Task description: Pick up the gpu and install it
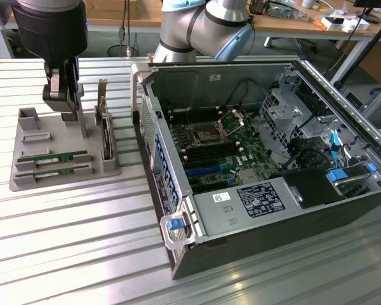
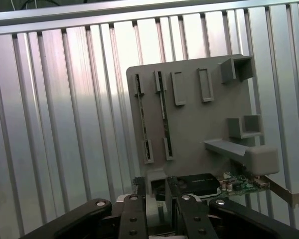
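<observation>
The gpu [image 1: 105, 136] is a card with a black cooler, a green board and a metal bracket. It stands on edge at the end of a grey holder tray [image 1: 51, 136] nearest the computer. In the wrist view the gpu [image 2: 204, 183] sits just ahead of my fingers [image 2: 139, 199]. My gripper [image 1: 76, 117] hangs over the tray, close beside the card, open and holding nothing. From the wrist, a grey post of the tray [image 2: 199, 124] shows in the gap of my gripper [image 2: 157, 201]. Two green sticks [image 1: 54, 158] [image 2: 140, 119] lie in tray slots.
An open computer case [image 1: 178, 190] lies on the exterior view's right. Its motherboard [image 1: 216, 149] is exposed, with blue and black slots [image 1: 203, 170]. The case wall rises right beside the tray. The ribbed metal table [image 1: 70, 241] stretches in front. Desks and cables stand behind.
</observation>
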Robot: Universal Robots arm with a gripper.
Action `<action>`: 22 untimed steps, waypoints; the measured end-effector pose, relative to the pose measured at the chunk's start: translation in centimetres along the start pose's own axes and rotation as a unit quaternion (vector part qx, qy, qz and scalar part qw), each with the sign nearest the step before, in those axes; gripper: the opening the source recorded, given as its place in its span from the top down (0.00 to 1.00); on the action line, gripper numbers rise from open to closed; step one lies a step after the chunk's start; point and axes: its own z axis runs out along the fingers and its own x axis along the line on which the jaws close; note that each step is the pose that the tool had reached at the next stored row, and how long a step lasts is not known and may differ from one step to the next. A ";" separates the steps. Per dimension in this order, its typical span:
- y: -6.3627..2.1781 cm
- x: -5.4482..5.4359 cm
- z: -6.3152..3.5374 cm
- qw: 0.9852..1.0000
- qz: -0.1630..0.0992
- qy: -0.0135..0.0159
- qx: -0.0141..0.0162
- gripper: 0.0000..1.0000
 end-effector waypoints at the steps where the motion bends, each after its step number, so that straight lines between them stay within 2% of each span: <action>1: 0.00 0.0 0.03 1.000 0.000 0.000 0.000 0.70; 15: -0.03 0.0 0.69 1.000 0.000 -0.007 -0.001 0.70; 22: -0.05 0.1 1.07 1.000 -0.001 -0.012 -0.002 0.70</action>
